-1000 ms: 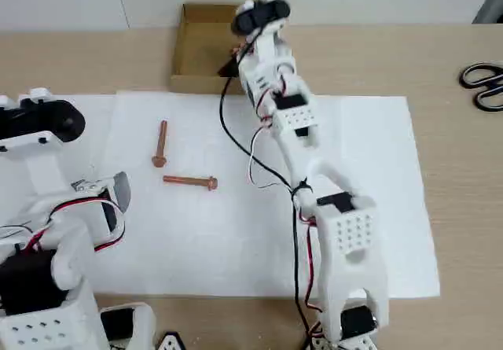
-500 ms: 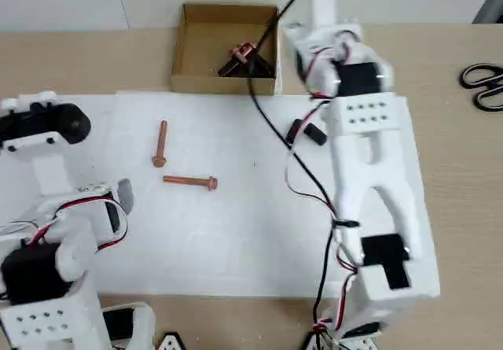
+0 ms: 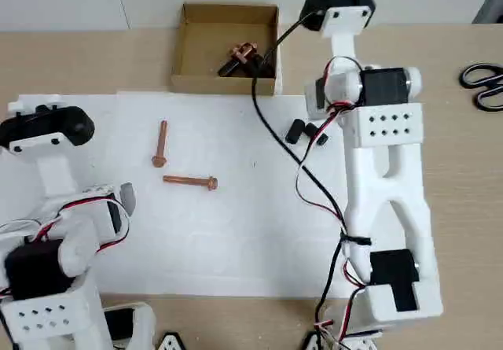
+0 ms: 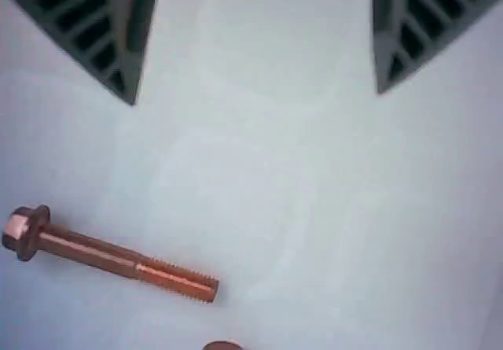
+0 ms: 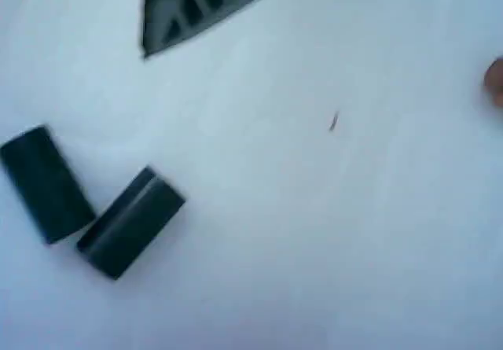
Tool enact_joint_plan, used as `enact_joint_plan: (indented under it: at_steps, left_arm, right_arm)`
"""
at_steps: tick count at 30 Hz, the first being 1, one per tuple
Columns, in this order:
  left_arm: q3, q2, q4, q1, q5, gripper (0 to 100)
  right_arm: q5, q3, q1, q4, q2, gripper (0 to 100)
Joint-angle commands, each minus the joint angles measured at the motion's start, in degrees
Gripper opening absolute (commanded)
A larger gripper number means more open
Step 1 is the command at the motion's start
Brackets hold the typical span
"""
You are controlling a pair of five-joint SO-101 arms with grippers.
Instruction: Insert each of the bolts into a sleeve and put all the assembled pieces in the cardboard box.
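Observation:
Two copper bolts lie on the white sheet, one (image 3: 161, 143) pointing toward the box and one (image 3: 190, 181) lying crosswise. My left gripper (image 4: 255, 90) is open above the sheet, a little short of the crosswise bolt (image 4: 110, 256); the other bolt's head (image 4: 224, 345) peeks in at the edge. Two black sleeves (image 3: 295, 131) (image 3: 321, 136) lie side by side beneath my right arm's wrist (image 3: 338, 90). In the right wrist view the sleeves (image 5: 45, 183) (image 5: 130, 222) lie near one finger (image 5: 204, 4), with nothing held. The cardboard box (image 3: 189, 47) holds assembled pieces (image 3: 244, 57).
The white sheet (image 3: 259, 240) covers most of the wooden table. Scissors (image 3: 483, 84) lie at the far right edge. The right arm's cable (image 3: 271, 138) loops over the sheet between the box and the sleeves.
The right arm has drawn back from over the box to above the two sleeves, leaving an assembled piece in the box. The left arm shifted only slightly.

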Motion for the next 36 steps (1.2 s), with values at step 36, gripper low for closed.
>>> enact_joint_plan:
  at_steps: [36]
  left_arm:
    - [-0.04, 0.0, -0.62, -0.18, 0.0, 18]
  right_arm:
    - [23.82, -13.89, 0.04, -9.19, 36.79, 20.8]
